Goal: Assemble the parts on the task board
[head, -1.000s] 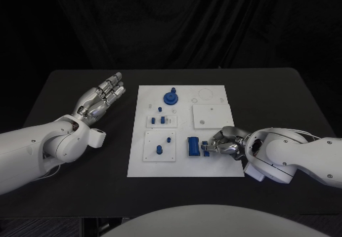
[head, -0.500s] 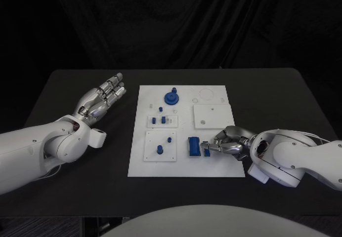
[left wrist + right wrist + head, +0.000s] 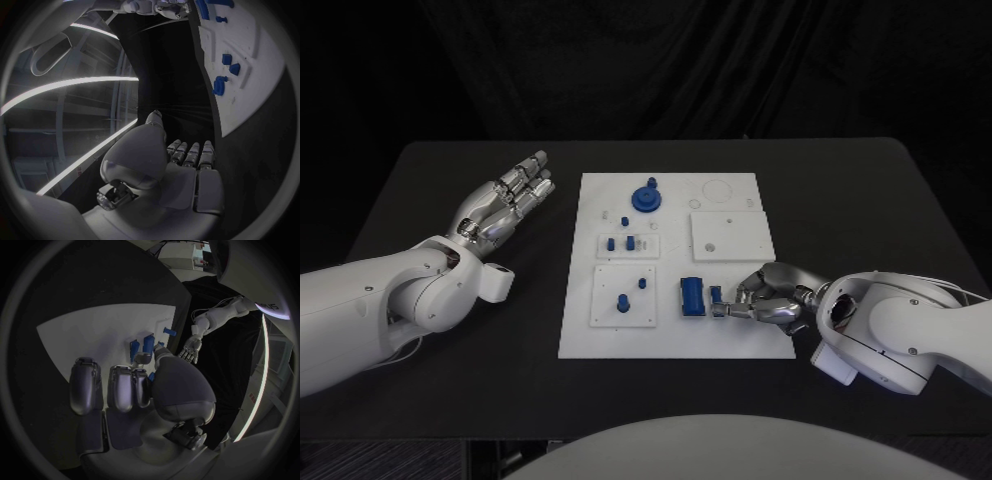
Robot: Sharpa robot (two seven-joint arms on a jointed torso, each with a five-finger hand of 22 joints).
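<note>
Since earlier frame: my right hand [image 3: 764,297] raised slightly, fingertips pinching small blue peg [image 3: 717,295] beside blue block [image 3: 691,297].
Task board [image 3: 671,340]: white plate, mid-table [image 3: 444,170], rigid, flat.
Blue block: near-right of board, hard plastic by look, light.
Blue peg: tiny, smooth, likely slippery; grip sides.
My left hand [image 3: 502,198]: fingers apart, empty, left of board.
Writing: none legible.
</note>
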